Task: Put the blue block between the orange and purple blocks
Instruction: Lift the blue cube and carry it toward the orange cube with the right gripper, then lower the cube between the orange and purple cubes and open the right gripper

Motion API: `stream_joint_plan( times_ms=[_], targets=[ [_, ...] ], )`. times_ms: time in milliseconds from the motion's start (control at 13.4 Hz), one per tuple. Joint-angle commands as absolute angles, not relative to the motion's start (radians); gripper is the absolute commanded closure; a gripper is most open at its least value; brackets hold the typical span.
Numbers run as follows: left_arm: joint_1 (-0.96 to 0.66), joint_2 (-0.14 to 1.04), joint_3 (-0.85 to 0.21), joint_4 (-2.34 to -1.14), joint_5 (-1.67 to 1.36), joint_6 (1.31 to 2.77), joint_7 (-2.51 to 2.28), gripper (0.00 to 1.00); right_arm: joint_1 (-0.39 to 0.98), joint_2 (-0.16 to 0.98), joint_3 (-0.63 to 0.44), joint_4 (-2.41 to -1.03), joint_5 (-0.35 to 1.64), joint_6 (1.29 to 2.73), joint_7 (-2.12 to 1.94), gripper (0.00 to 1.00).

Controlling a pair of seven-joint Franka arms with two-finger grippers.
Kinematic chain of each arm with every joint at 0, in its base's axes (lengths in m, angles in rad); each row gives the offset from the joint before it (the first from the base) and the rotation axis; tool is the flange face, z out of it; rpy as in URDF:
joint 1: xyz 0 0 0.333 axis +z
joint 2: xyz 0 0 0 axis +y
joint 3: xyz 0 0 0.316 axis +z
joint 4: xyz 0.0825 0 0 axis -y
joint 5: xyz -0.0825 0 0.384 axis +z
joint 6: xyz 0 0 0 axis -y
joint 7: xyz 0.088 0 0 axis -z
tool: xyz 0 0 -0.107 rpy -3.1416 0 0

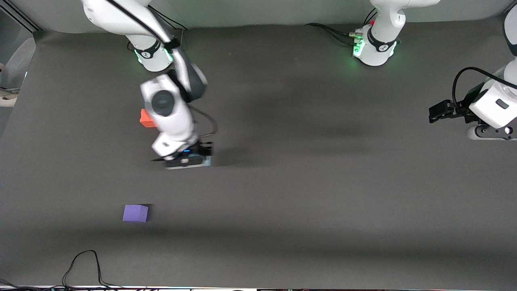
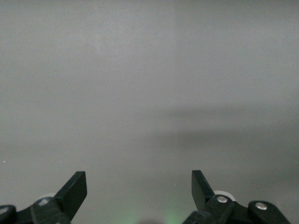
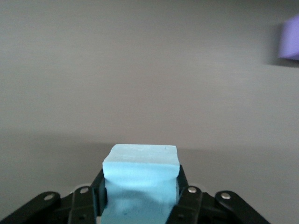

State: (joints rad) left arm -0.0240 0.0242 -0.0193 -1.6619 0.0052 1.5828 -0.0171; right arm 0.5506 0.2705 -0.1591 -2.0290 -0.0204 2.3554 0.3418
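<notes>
My right gripper (image 1: 190, 161) is shut on the blue block (image 3: 141, 179), a light sky-blue cube squeezed between the fingers; only a sliver of it (image 1: 208, 161) shows in the front view under the hand. The orange block (image 1: 147, 118) sits on the table, partly hidden by the right arm's wrist. The purple block (image 1: 135, 213) lies nearer to the front camera and shows at the edge of the right wrist view (image 3: 290, 43). My left gripper (image 1: 438, 112) is open and empty, waiting at the left arm's end of the table; its open fingers (image 2: 74, 190) face bare mat.
The dark grey mat (image 1: 307, 182) covers the table. A black cable (image 1: 85, 266) loops on it near the front edge, nearer to the front camera than the purple block. Both arm bases stand along the back edge.
</notes>
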Motion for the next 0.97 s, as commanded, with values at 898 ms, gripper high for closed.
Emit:
stream_joint_plan(
  times_ms=[898],
  targets=[
    [-0.018,0.038,-0.025,-1.637,0.011,1.578,-0.005,0.00,0.477,0.410,-0.402,-2.218,0.255,2.554,-0.170,0.63]
  ],
)
